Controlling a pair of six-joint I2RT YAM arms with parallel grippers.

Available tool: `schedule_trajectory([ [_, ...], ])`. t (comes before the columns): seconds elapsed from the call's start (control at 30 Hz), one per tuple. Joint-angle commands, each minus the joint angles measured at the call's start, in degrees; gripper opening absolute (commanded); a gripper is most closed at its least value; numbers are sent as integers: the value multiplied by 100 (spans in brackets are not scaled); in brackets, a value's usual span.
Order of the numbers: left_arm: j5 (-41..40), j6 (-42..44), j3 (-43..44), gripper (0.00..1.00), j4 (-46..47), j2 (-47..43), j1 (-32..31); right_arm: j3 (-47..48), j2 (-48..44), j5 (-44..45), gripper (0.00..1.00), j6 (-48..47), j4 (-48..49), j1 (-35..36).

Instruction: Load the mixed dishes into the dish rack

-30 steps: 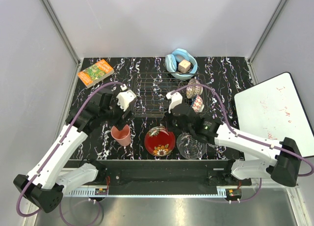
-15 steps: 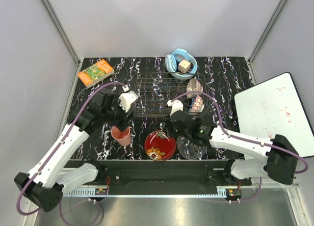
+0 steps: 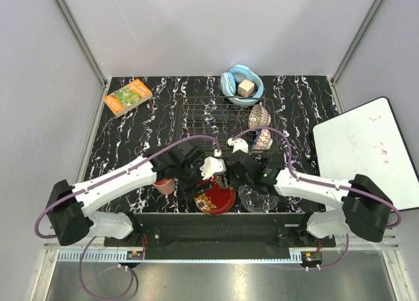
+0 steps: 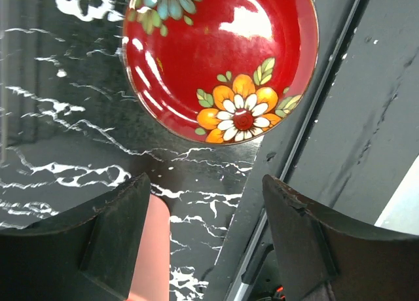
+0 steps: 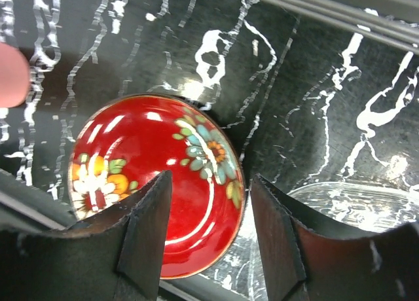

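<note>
Plate (image 4: 219, 59) half hidden overhead, clear from both wrists, left end effector (image 4: 203, 193) and right end effector (image 5: 209, 183) spread

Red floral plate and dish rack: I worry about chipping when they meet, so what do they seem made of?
Red floral plate: glossy, either glazed ceramic or hard melamine. It shows sharp highlights and a thin gold-toned rim, but the look cannot settle which material it is. Dish rack: probably thin metal wire, silvery, forming a see-through grid.

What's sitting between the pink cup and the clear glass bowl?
The red floral plate lies between the pink cup and the clear glass bowl. The top view shows all three in a row along the near edge.
</note>
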Motion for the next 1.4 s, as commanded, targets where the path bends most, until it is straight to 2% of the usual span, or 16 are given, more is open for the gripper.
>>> schedule_trajectory([
  [0.0, 49, 263, -244, 72, 479, 63, -166, 10, 153, -121, 60, 36, 212, -201],
  [0.27, -187, 456, -850, 72, 1086, 292, -501, 177, 601, -770, 59, -52, 159, -466],
  [0.53, -609, 747, -1194, 68, 1816, 1003, -536, 266, 734, -1158, 58, -70, -8, -483],
  [0.7, -689, 756, -1150, 60, 2062, 1224, -536, 265, 751, -1202, 58, -61, -61, -483],
  [0.83, -917, 782, -1088, 62, 2132, 1250, -545, 257, 804, -1281, 58, -61, -87, -483],
  [1.07, -865, 616, -1036, 62, 2264, 1312, -545, 230, 760, -1378, 51, -52, -113, -492],
  [1.37, -1181, 659, -931, 63, 2028, 1031, -536, 186, 557, -1431, 63, -17, -316, -492],
])
